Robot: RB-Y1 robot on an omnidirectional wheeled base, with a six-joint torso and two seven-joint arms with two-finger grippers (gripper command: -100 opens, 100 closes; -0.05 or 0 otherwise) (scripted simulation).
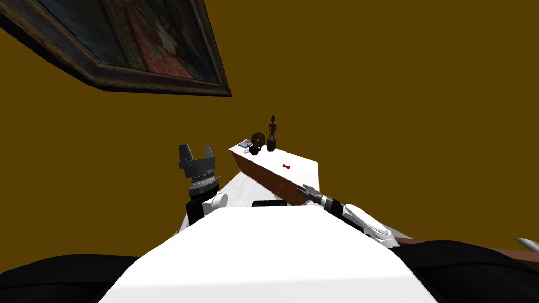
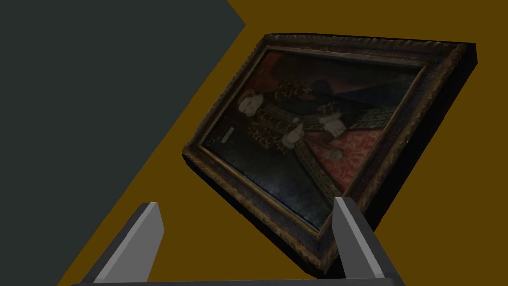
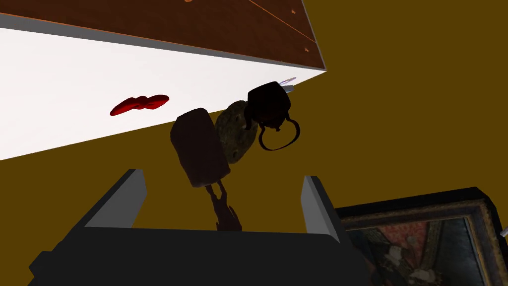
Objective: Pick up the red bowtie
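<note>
Right gripper (image 3: 222,175) is released, fingers spread wide. Its forearm reaches low and forward, level with the near corner of the dresser (image 1: 268,181). The bowtie (image 3: 140,104) lies flat on the white top, ahead of the fingertips and clear of them. A dark statue (image 3: 198,146) and a jug (image 3: 268,107) stand at the far end. Left gripper (image 1: 196,150) is raised beside the dresser, fingers apart.

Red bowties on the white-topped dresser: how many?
1. The small red bowtie lies alone mid-top on the white-topped brown dresser, apart from the dark ornaments at its far end.
</note>
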